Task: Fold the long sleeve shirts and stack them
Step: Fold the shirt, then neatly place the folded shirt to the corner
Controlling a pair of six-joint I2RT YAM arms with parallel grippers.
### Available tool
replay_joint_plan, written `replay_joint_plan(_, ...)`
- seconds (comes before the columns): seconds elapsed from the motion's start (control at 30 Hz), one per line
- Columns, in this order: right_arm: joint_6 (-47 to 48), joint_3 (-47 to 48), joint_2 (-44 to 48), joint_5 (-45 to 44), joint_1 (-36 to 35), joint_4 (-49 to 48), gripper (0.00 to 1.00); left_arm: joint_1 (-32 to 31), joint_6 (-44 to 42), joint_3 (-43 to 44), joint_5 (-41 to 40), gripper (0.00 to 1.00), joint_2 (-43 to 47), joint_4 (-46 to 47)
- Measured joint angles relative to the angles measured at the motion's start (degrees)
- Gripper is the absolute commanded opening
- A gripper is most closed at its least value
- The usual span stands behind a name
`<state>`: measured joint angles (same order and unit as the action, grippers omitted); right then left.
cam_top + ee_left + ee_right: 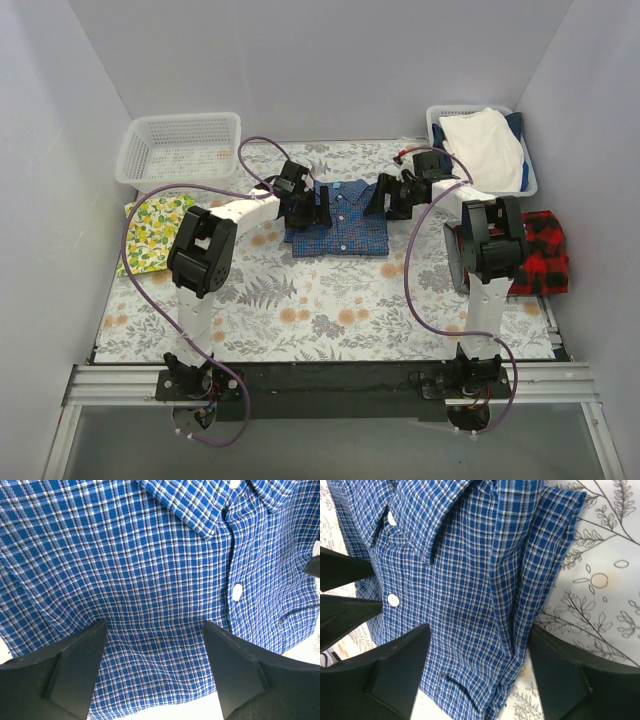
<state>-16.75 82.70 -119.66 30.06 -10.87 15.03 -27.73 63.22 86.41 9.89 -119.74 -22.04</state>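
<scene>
Blue shirt: my blue checked shirt (337, 220) lies folded into a flat block on the tabletop (330, 300), in the middle toward the far edge, collar to the far side, buttons up.
Plaid shirt: the red-and-black plaid shirt (540, 255) lies at the tabletop's right edge, partly hidden behind my right arm, well apart from the blue one.
Left pincer: my left pincer (310, 210) is over the blue shirt's left side, fingers spread wide above the cloth, nothing clamped.
Right pincer: my right pincer (385, 200) is at the shirt's right side, fingers wide apart with the folded edge between them, gripping nothing.
Far right corner: a basket (432, 125) holding a white garment (485, 145).
Far left corner: a second basket (135, 150).
Left edge: a lemon-print cloth (150, 230), lying flat.
</scene>
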Motion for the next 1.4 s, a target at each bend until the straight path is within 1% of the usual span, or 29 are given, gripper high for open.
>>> replay_joint_plan(0.03,0.02,0.0,-0.35,0.59,0.0,-0.61,0.81,0.0,0.0,0.0,0.02,0.79,0.0,0.0)
replay_joint_plan(0.07,0.0,0.0,-0.79,1.31,0.0,-1.2,0.77,0.0,-0.02,0.0,0.02,0.79,0.0,0.0)
replay_joint_plan(0.13,-0.07,0.2,-1.62,2.8,-0.02,-2.36,0.74,0.02,0.0,0.0,0.09,0.79,0.0,-0.02)
replay_joint_plan(0.23,-0.24,1.29,-3.21,4.61,-0.26,-3.3,0.63,0.02,0.0,-0.02,0.17,0.79,0.0,0.0)
replay_joint_plan(0.3,-0.24,1.75,-4.04,5.33,-0.61,-3.96,0.58,0.02,0.0,-0.02,0.24,0.79,0.0,0.0)
replay_joint_plan(0.4,-0.39,2.21,-5.03,5.9,-1.53,-4.68,0.52,0.07,0.02,-0.04,0.44,0.78,0.0,0.02)
replay_joint_plan(0.47,-0.35,2.82,-5.64,6.14,-2.23,-4.66,0.39,0.13,0.04,-0.07,0.63,0.78,0.0,0.02)
replay_joint_plan(0.5,-0.09,3.17,-5.99,5.97,-2.58,-4.55,0.29,0.13,0.04,-0.11,0.74,0.78,0.0,0.07)
replay_joint_plan(0.53,0.0,3.43,-6.4,5.92,-2.91,-4.46,0.07,0.13,0.04,-0.15,0.83,0.78,0.0,0.13)
replay_joint_plan(0.57,0.02,3.72,-6.84,5.92,-3.26,-4.37,0.01,0.13,0.07,-0.22,0.98,0.79,0.0,0.22)
replay_joint_plan(0.7,-0.42,4.02,-7.19,4.98,-3.8,-3.43,0.01,0.17,0.22,-0.31,1.29,0.81,0.07,0.31)
replay_joint_plan(0.8,-0.37,3.78,-6.47,2.84,-4.22,-2.78,0.01,0.17,0.11,0.0,1.16,0.84,0.22,-0.39)
replay_joint_plan(0.83,-0.28,3.58,-6.05,1.97,-4.42,-2.56,0.01,0.17,0.02,0.22,1.07,0.86,0.26,-0.92)
replay_joint_plan(0.87,-0.04,3.19,-5.46,0.66,-4.68,-2.19,0.01,0.17,-0.07,0.68,1.03,0.9,0.33,-1.81)
replay_joint_plan(0.97,0.85,0.94,-2.6,-3.96,-5.4,-0.17,0.01,0.17,-0.55,1.84,0.46,0.97,0.79,-5.6)
replay_joint_plan(1.0,1.38,0.0,-1.46,-5.6,-5.73,0.96,0.01,0.2,-0.7,2.08,0.24,0.98,1.16,-6.58)
replay_joint_plan(1.17,4.66,-6.95,5.95,-12.79,-5.75,6.62,0.01,1.01,-2.14,2.89,-1.36,0.98,6.49,-10.82)
replay_joint_plan(1.4,8.92,-16.31,17.44,-26.05,-1.97,18.4,0.01,2.93,-2.54,5.25,-2.08,0.98,13.35,-11.04)
